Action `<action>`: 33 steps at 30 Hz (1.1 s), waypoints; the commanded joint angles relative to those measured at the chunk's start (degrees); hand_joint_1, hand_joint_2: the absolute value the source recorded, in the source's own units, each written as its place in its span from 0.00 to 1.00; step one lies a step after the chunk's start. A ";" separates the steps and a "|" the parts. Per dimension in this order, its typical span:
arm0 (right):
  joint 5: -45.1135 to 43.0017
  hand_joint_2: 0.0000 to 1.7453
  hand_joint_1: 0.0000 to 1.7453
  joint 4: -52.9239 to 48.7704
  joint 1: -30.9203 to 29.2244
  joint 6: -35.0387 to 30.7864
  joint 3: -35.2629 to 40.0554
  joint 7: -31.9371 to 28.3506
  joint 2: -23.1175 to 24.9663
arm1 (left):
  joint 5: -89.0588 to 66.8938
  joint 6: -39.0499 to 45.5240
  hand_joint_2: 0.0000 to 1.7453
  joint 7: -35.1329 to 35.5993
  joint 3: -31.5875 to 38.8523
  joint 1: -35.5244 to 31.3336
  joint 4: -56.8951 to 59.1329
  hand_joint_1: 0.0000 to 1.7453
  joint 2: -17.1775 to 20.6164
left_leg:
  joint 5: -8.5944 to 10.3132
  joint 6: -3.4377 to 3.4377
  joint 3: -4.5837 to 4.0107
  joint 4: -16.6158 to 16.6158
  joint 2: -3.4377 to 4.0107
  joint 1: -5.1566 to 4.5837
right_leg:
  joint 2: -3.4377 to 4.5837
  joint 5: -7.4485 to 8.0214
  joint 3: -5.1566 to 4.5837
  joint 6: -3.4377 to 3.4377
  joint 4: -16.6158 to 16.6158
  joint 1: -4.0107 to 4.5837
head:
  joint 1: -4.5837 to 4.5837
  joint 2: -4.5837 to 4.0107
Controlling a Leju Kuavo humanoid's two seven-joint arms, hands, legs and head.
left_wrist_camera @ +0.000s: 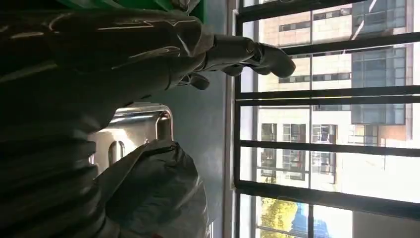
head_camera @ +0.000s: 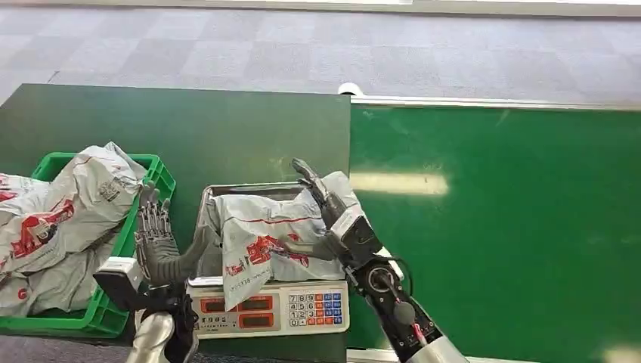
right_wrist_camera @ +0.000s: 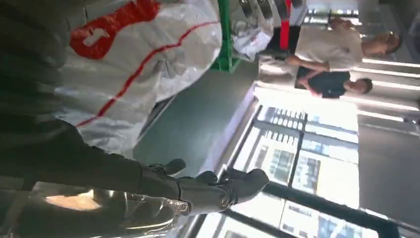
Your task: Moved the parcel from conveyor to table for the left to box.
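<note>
We see the parcel lying on the scale's steel tray, beside the green crate. Right hand is moving over its right part, fingers spread, no grip. Left hand is upright beside the tray, fingers apart, holding nothing.

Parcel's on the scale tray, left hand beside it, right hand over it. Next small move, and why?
Probably draw the right hand away to the right, off the parcel: it lies on the scale, the open right hand is moving over its right part, and the green crate sits just left.
</note>
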 commanded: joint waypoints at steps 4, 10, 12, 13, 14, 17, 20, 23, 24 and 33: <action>0.40 1.00 0.00 -19.46 7.23 -8.37 -5.45 -3.62 0.03 | -1.28 -1.12 1.00 0.77 0.60 -0.94 0.40 0.00 -1.05 | 0.03 0.15 -0.03 0.00 -0.11 -0.06 | -0.17 -0.02 -0.01 -0.08 0.03 -0.02 | -0.02 0.00; 0.94 1.00 0.00 -21.83 12.40 -11.79 -11.00 -5.52 -0.39 | -1.65 -1.55 1.00 0.76 0.31 -1.68 1.56 0.00 -1.26 | 0.07 0.18 0.06 -0.09 -0.29 -0.05 | -0.34 -0.03 0.16 -0.08 -0.09 -0.01 | 0.00 0.00; 0.81 1.00 0.00 -22.30 14.01 -12.19 -12.94 -5.89 -0.17 | -2.26 -1.84 1.00 0.85 0.15 -1.08 1.01 0.00 -1.01 | 0.03 0.10 0.04 -0.05 -0.16 -0.02 | -0.19 -0.02 0.10 -0.05 -0.06 0.00 | -0.02 0.00; 0.74 1.00 0.00 -22.46 14.68 -12.37 -13.80 -6.00 -0.08 | -2.54 -2.13 1.00 1.02 0.10 -0.80 0.82 0.00 -0.96 | 0.04 0.14 0.08 -0.08 -0.19 -0.04 | -0.24 -0.03 0.14 -0.08 -0.08 -0.01 | -0.02 0.00; 0.80 1.00 0.00 -22.48 15.14 -12.51 -14.72 -6.21 -0.04 | -2.88 -2.32 1.00 1.11 0.10 -0.54 0.66 0.00 -0.97 | 0.05 0.18 0.11 -0.11 -0.21 -0.06 | -0.27 -0.03 0.17 -0.10 -0.09 -0.02 | -0.02 0.00; 2.24 1.00 0.00 -23.34 16.58 -14.47 -16.85 -6.89 -0.13 | -3.66 -2.75 1.00 1.08 -0.04 0.26 0.14 0.00 -0.84 | 0.03 0.13 0.08 -0.09 -0.17 -0.04 | -0.21 -0.03 0.13 -0.07 -0.07 -0.01 | -0.02 0.00; 2.23 1.00 0.00 -24.00 16.99 -14.95 -17.30 -6.89 -0.32 | -3.77 -2.81 1.00 1.05 -0.04 0.36 0.11 0.00 -0.83 | 0.03 0.11 0.06 -0.07 -0.12 -0.04 | -0.16 -0.02 0.10 -0.05 -0.06 -0.02 | -0.04 0.00; 3.04 1.00 0.00 -25.16 17.83 -18.23 -18.93 -6.89 -0.28 | -4.18 -2.93 1.00 0.76 0.01 0.47 -0.16 0.00 -0.81 | 0.04 0.17 0.07 -0.08 -0.15 -0.08 | -0.21 -0.01 0.11 -0.07 -0.05 -0.04 | -0.04 0.00; 2.06 1.00 0.00 -25.42 18.36 -18.11 -20.21 -6.89 -0.28 | -4.31 -2.94 1.00 0.68 0.08 0.65 -0.46 0.00 -0.78 | 0.02 0.10 0.03 -0.04 -0.07 -0.03 | -0.11 0.00 0.05 -0.05 -0.03 -0.01 | 0.00 0.00; 1.59 1.00 0.00 -24.84 21.86 -18.36 -28.91 -6.89 0.37 | -6.82 -1.89 1.00 0.06 0.72 2.84 -3.16 0.00 -0.85 | 0.01 0.11 0.08 -0.07 -0.11 -0.02 | -0.14 -0.02 0.13 -0.06 -0.08 0.00 | -0.02 0.00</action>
